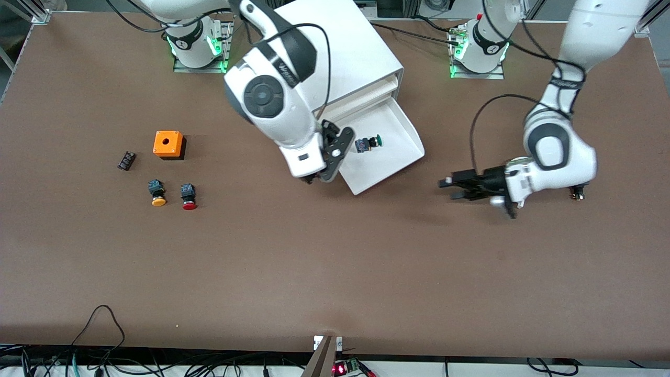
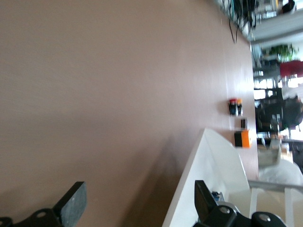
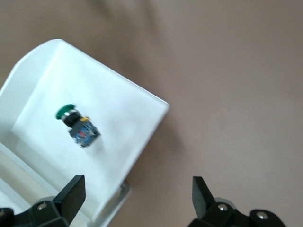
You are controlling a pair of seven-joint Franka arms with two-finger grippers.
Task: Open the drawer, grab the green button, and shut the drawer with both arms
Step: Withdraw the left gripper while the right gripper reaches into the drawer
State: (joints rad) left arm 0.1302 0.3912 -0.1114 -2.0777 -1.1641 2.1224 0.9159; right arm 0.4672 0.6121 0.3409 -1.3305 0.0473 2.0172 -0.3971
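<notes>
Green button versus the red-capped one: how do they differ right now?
The green button lies on its side in the open lowest drawer, under the open right gripper; the red button sits on the bare table toward the right arm's end, beside an orange-capped button. Cap colours differ: green, red. Both have dark blocky bodies, and neither is gripped.

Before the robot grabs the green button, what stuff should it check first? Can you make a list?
1. Drawer pulled open: ok.
2. Button in the drawer, nothing on top of it: ok.
3. Right gripper fingers open: ok.
4. Right gripper straight over the button: not ok, it sits over the drawer's edge.
5. Left gripper out of the way, open over bare table: ok.
6. Button lying steady: cannot tell.
</notes>
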